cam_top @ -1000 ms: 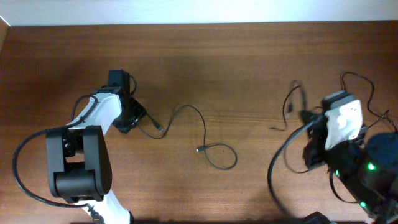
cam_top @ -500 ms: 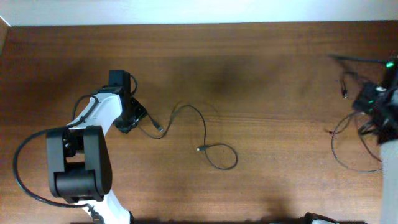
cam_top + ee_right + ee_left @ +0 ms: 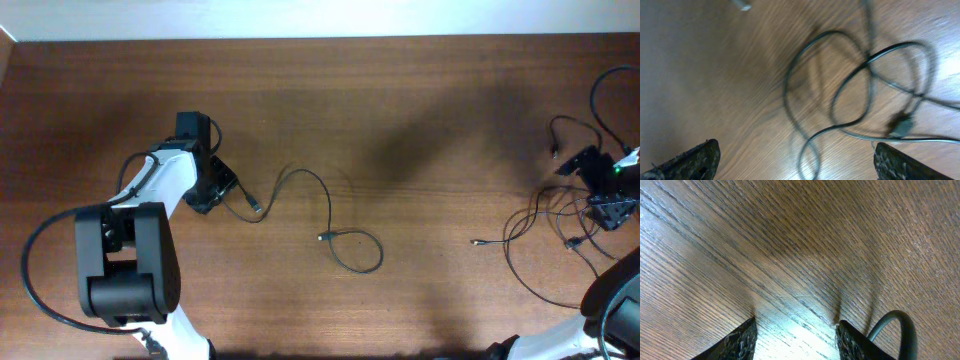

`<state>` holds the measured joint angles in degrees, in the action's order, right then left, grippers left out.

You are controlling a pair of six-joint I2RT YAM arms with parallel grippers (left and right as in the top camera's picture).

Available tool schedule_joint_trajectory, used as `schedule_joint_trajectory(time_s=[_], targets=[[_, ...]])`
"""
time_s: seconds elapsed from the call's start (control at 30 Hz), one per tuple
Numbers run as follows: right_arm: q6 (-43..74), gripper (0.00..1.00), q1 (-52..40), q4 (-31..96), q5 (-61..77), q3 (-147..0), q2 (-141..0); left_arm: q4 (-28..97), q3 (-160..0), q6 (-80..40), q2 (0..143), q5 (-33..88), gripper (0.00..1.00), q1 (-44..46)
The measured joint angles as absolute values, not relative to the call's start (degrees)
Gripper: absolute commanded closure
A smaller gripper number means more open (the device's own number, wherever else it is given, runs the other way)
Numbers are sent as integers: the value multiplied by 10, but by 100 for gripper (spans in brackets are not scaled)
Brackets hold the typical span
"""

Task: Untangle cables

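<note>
One thin black cable [image 3: 329, 200] lies loose mid-table, from a plug by my left gripper [image 3: 218, 190] to a loop [image 3: 362, 253] further right. In the left wrist view my left gripper [image 3: 795, 341] stands part open on bare wood, with a bend of cable [image 3: 900, 325] just outside its right finger. A loose tangle of cables [image 3: 545, 228] lies at the far right, one plug [image 3: 476, 241] pointing left. My right gripper [image 3: 594, 188] is over that tangle. It stands wide open above the loops [image 3: 840, 90] and a small plug [image 3: 900, 125], holding nothing.
The left arm's body [image 3: 125, 260] and its thick black base cable [image 3: 30, 270] fill the lower left. The right arm's base [image 3: 615, 310] sits at the lower right corner. The table's far edge [image 3: 320, 39] runs along the top.
My right arm swung to the far right with the bundle, then opened; the cables now lie spread on the table. The left arm and the middle cable have not moved.
</note>
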<state>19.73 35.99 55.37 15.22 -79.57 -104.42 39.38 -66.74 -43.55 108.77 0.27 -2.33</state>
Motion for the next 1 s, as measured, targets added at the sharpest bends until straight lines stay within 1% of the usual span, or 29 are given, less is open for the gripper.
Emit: schedule_joint_trajectory(time_s=[0.03,0.07,0.13,0.17,0.33,0.4,0.5,0.6,0.73,0.83,0.93,1.0], targets=[[191,1,358,561,180,-796,-1044,394,-667,-436,1088,3,49,-23],[175,2,350,569,207,-796,-1044,394,-667,-435,1088,3,62,-23],[144,1,321,582,238,-796,-1044,392,-667,-436,1088,3,72,-23],[126,1,290,590,250,-796,-1044,392,-667,-435,1088,8,74,-23],[84,1,160,672,267,-795,-1044,374,-666,-427,1088,36,71,-12],[76,2,123,667,269,-785,-1044,355,-665,-403,1088,50,71,3],[71,2,52,634,293,-729,-1044,333,-665,-357,1088,68,65,33],[69,2,-12,562,352,-662,-1045,329,-665,-342,1088,74,64,49],[77,1,-113,437,435,-588,-1046,330,-665,-338,1088,81,61,50],[137,2,-179,327,460,-549,-1046,329,-665,-336,1088,94,60,50],[222,2,-243,211,471,-532,-1046,329,-665,-335,1088,99,58,50],[265,1,-265,171,468,-529,-1046,329,-665,-335,1088,101,58,50]])
